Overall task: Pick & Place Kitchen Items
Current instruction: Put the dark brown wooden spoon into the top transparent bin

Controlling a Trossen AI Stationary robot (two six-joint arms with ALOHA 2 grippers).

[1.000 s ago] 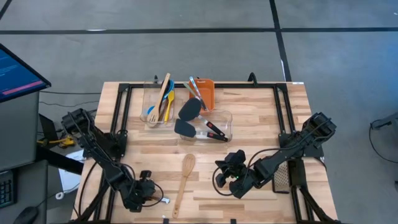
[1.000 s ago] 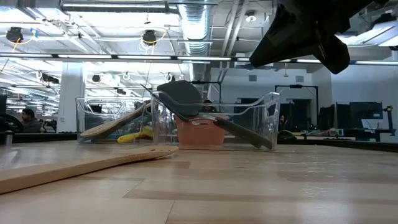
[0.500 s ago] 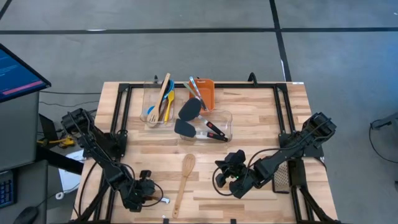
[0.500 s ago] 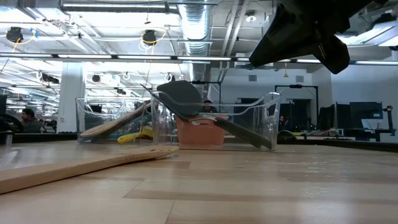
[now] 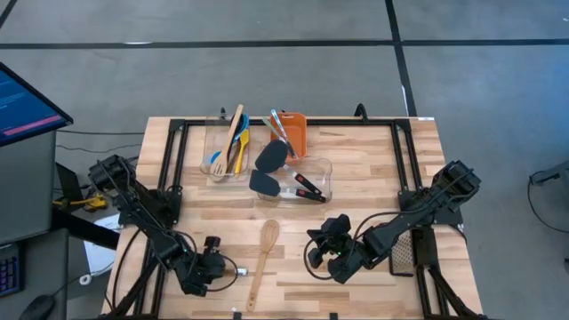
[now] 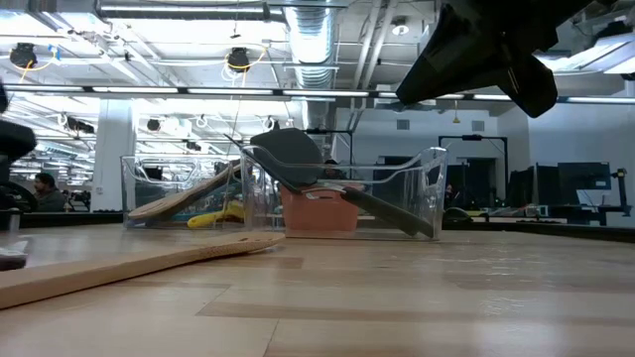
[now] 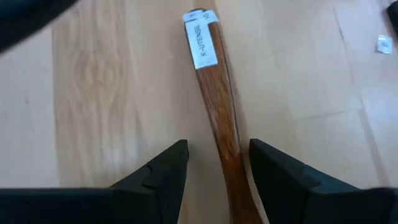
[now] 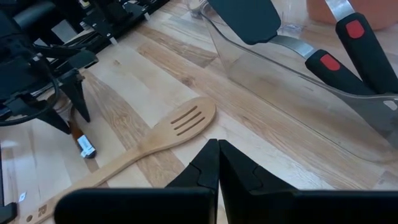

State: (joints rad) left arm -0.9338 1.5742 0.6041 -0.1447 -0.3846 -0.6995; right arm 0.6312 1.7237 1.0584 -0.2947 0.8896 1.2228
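Note:
A light wooden slotted spatula (image 5: 260,260) lies flat on the table between my two grippers. A darker brown handle (image 7: 217,112) with a white label (image 7: 200,43) lies near the table's front edge, its other end hidden under my left arm. My left gripper (image 7: 217,171) is open and tilted down over it, one finger on each side. My right gripper (image 8: 217,152) is shut on nothing and hangs above the table to the right of the spatula's slotted head (image 8: 186,119). My left gripper stands astride the brown handle (image 7: 235,177) with its fingers along the handle's length. The handle runs close to one finger (image 7: 273,174). I cannot tell whether that finger touches it.
At the back, a clear tub (image 5: 227,151) holds blue, yellow and wooden utensils. A second clear tub (image 5: 322,173) holds black turners with red-marked handles. An orange bin (image 5: 296,133) stands behind it. Black frame rails run along the left and right sides.
My left gripper has shifted a little toward the slotted spatula and rolled somewhat. It now shows as a dark shape at the low view's left edge. Its fingers stay open. The brown handle has shifted the same way; my right gripper and the other utensils have kept still.

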